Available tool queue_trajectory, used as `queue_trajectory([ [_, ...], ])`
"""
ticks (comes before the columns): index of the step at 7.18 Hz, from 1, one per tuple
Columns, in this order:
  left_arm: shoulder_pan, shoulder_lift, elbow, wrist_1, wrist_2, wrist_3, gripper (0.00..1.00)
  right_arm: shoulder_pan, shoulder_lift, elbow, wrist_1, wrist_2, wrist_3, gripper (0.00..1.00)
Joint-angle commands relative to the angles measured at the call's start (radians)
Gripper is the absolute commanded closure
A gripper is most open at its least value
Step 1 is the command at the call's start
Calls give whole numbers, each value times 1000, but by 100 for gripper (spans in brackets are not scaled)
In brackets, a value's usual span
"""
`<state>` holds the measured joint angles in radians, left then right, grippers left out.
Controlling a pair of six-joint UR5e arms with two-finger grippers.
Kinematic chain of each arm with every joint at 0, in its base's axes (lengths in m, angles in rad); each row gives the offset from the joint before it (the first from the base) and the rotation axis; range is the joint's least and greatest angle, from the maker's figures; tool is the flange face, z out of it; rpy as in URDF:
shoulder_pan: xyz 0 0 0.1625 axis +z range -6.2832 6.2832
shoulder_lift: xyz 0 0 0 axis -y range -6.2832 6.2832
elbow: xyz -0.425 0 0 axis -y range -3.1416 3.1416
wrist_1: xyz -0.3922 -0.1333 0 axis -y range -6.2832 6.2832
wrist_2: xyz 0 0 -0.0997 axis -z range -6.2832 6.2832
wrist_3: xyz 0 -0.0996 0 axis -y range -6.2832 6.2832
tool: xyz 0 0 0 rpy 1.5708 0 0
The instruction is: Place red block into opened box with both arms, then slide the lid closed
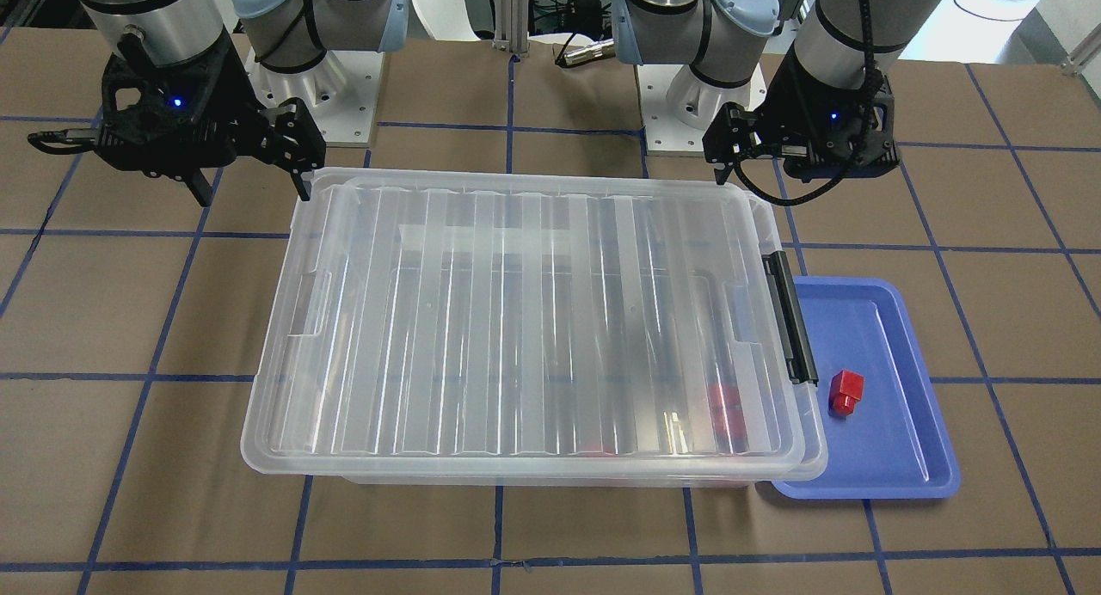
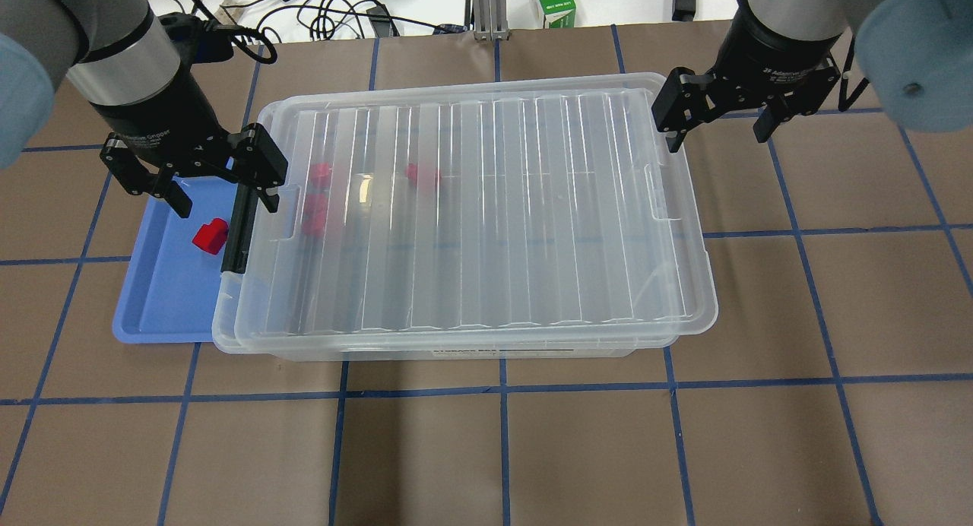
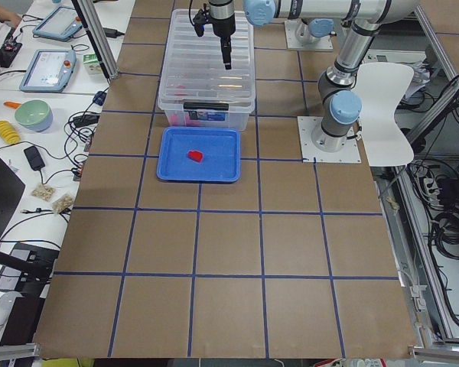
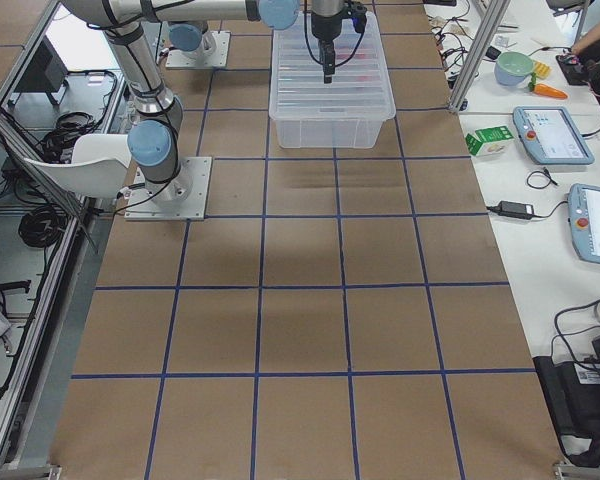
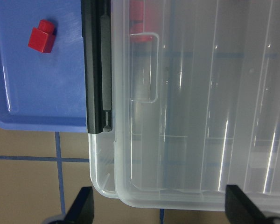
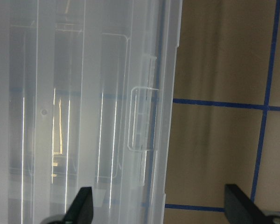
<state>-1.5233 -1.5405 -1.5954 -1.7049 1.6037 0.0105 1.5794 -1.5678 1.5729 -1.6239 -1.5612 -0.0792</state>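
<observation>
Overhead: small bright red plastic block (image 2: 210, 236) lying in shallow blue plastic tray (image 2: 160, 302), just beside large see-through plastic box (image 2: 304, 353); ribbed flat clear lid (image 2: 486, 207) covering nearly all of it. Both empty, spread wide above opposite ends: left gripper (image 2: 224, 199), right gripper (image 2: 716, 137). Front-facing: no real opening showing. Left wrist: block apart from black bar handle (image 5: 95, 70). Right wrist: lid edge, nothing held. Likely earliest step; next, slide lid aside, then grasp block.

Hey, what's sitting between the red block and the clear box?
A bare strip of blue tray, then the black bar handle on the box; the left wrist view shows it best.
</observation>
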Motion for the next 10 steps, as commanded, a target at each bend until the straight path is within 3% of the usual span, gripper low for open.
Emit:
queue_trajectory([
  [1,6,3,-18,13,6,8,0,-2,108,1,-90,-11,-8,0],
  [4,93,-23,-21,80,12,139,0,-61,248,3,-215,-8,-17,0],
  [5,168,-29,-23,85,4,208,0,-73,261,15,-217,-3,-17,0],
  [7,294,-73,-32,187,2,522,0,-73,261,80,-287,-5,-17,0],
  [10,396,-211,-60,287,1,666,0,-88,261,85,-298,-11,-60,0],
])
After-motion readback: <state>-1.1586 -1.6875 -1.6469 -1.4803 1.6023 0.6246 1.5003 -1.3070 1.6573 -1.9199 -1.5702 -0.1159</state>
